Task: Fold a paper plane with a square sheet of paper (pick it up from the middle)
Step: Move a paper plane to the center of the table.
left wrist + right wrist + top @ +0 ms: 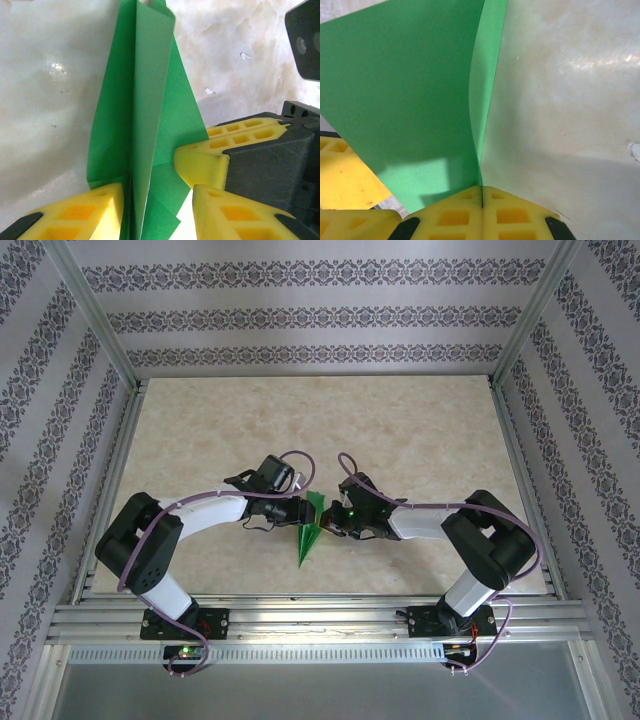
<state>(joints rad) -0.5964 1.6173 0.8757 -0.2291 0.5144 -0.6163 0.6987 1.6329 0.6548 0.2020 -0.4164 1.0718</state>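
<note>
Here, the two arms are meeting near the middle of the pale marbled surface [420, 430], with the green paper plane [311, 533] sitting between their tips. From above, the plane is showing as a narrow dart, its sharp point aiming toward the near edge and its wider end rising between the left end effector [298, 512] and the right end effector [336, 523].

In the left wrist view, the paper plane [150, 95] is standing up on edge, its centre fold running straight away from the camera and a flap spreading to each side. The left end effector [157, 189] is holding its yellow fingers apart, and the paper's upright fold is passing through the gap, close against one finger and well clear of the other. A yellow finger [200, 160] of the right end effector is reaching in from the side and touching the paper.

In the right wrist view, the right end effector [482, 192] is pressing its two fingers tight together, and the edge of the paper plane [405, 90] is running down into the seam between them, so it is clamping the paper.
</note>
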